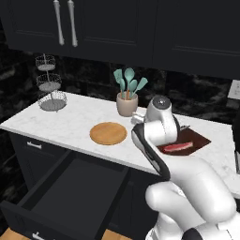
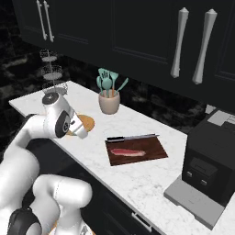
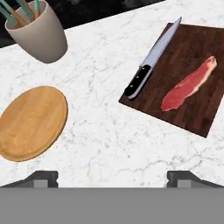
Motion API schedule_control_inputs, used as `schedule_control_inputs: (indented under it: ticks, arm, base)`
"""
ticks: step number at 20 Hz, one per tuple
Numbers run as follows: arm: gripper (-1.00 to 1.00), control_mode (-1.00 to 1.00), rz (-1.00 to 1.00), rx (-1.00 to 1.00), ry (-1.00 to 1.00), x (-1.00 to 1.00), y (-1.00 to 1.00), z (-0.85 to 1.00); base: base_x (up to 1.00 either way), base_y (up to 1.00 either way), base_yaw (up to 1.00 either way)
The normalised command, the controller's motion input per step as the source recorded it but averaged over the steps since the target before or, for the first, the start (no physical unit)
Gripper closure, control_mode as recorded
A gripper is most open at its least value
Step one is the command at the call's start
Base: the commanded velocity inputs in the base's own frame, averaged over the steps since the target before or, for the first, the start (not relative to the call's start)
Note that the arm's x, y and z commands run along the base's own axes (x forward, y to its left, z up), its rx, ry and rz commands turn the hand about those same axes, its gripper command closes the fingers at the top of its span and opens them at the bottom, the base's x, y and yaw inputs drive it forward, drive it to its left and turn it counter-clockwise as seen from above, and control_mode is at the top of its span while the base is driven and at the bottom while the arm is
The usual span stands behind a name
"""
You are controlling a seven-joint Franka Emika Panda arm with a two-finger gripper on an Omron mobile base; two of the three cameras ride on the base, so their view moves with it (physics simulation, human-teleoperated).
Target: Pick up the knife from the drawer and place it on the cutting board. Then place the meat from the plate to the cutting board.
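Note:
The knife (image 3: 151, 61) lies along the far edge of the dark cutting board (image 3: 188, 48), its black handle overhanging the board's corner. The red-pink meat (image 3: 188, 85) lies flat on the board beside it. To the left, the round tan plate (image 3: 30, 122) holds nothing. My gripper (image 3: 113, 179) hangs open above the bare counter between plate and board, its fingers wide apart around nothing. From the left base view, the meat (image 1: 178, 147) on the board (image 1: 199, 139) shows past my arm, and the wide black drawer (image 1: 70, 192) stands pulled out below the plate (image 1: 108, 133).
A beige pot of teal spatulas (image 1: 127, 104) stands at the back of the marble counter (image 1: 70, 122). A tiered wire basket (image 1: 49, 91) sits at the far left. A dark coffee machine (image 2: 211, 156) occupies the right end. Dark cabinets hang overhead.

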Motion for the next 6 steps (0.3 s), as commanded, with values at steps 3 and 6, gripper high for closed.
schedule_control_inputs:
  ticks: [3,6]
  arm:
    - [-1.00,-1.00,0.21,-0.10,0.00,-0.35,0.95,0.45]
    - [-1.00,-1.00,0.06,-0.04,-0.12,-0.52,0.46,0.09]
  base:
    - [0.00,0.00,0.00]
    - [0.00,0.00,0.00]
